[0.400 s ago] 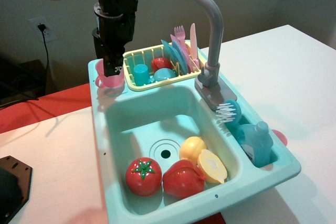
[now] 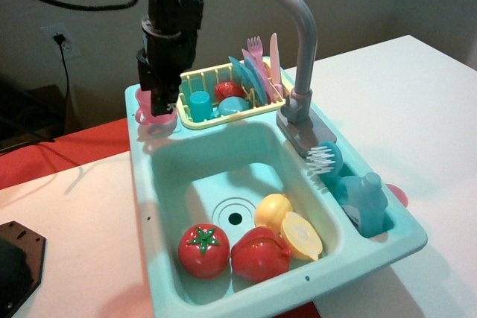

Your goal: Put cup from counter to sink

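The cup (image 2: 154,116) was seen on the counter (image 2: 141,150) at the sink's (image 2: 223,176) back-left corner, not yet gripped by the gripper (image 2: 159,101) close to it.

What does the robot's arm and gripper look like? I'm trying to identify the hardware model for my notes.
The arm is black throughout, built from blocky, boxy segments stacked vertically. A black cable loops off to the side near its top. It narrows to a dark gripper with slim black fingers. No logos or markings are legible at this resolution.
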